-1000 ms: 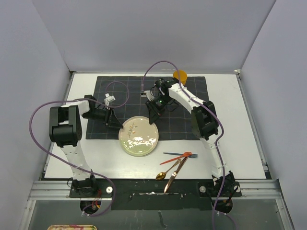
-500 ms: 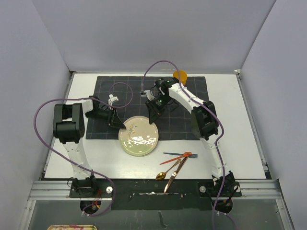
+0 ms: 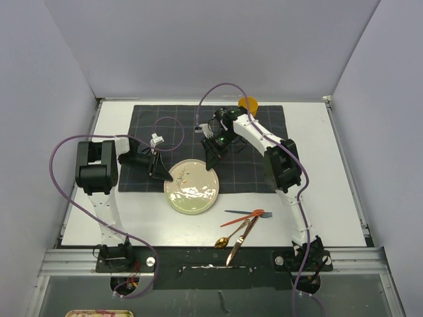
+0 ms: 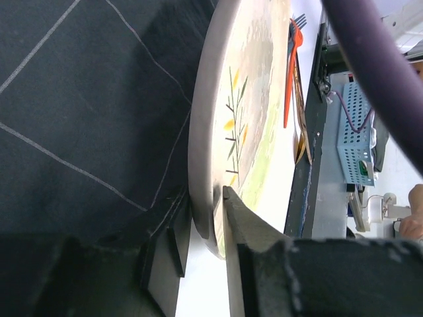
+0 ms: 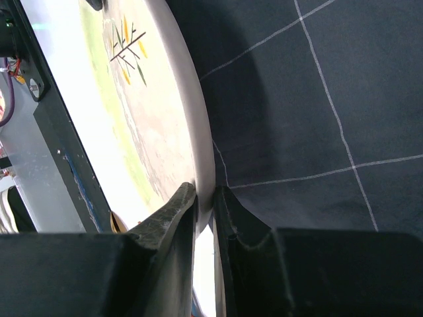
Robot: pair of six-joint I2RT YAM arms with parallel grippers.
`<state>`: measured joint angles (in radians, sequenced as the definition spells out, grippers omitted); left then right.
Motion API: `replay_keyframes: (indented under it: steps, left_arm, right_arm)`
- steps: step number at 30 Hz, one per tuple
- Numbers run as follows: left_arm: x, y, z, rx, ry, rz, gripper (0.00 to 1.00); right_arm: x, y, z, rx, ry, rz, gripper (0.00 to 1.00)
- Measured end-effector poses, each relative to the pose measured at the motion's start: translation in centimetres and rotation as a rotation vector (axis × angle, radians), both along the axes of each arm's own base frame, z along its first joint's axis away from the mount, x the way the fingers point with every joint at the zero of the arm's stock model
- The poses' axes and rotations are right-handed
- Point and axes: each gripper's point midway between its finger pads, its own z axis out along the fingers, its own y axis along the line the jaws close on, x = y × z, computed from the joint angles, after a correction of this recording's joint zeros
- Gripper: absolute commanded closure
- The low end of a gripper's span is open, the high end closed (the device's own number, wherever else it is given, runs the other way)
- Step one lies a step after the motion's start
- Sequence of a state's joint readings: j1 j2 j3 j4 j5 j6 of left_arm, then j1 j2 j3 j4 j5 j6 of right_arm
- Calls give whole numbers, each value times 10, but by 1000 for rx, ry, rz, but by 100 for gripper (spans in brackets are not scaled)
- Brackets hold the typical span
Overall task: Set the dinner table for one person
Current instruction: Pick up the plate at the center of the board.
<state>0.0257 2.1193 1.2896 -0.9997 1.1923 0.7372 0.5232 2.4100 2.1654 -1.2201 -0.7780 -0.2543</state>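
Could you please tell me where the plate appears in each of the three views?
Top external: plate just below the centre.
Left wrist: plate edge-on, from top middle downwards.
Right wrist: plate edge-on, upper left.
Shared landmark: the dark grid cloth beside it.

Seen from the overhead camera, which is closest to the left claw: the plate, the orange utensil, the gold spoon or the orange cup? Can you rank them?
From the left gripper:
1. plate, right at its fingers, which straddle the rim.
2. orange utensil and gold spoon, toward the near edge on the right; too close to call.
3. orange cup, far back on the right.
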Motion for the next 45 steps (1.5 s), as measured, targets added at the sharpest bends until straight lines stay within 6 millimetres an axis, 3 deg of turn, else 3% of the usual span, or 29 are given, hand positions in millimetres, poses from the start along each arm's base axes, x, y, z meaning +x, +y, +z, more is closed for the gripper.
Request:
replay_keyframes:
  steps: [8,16,21,26,45]
  left_arm:
    - [-2,0,0,-4,15,-3,100]
    - [0,0,1,-5,18,-7,100]
    - [1,0,2,-5,13,-13,100]
    - [1,0,3,-8,2,-21,100]
    - [-4,-4,7,-11,-5,-50,100]
  right_arm:
    - [-1,0,1,1,7,1,100]
    - [-2,0,1,1,8,1,99]
    - [-2,0,1,5,11,0,83]
    - [-4,0,4,23,31,-1,76]
    - [-23,-5,3,35,90,9,72]
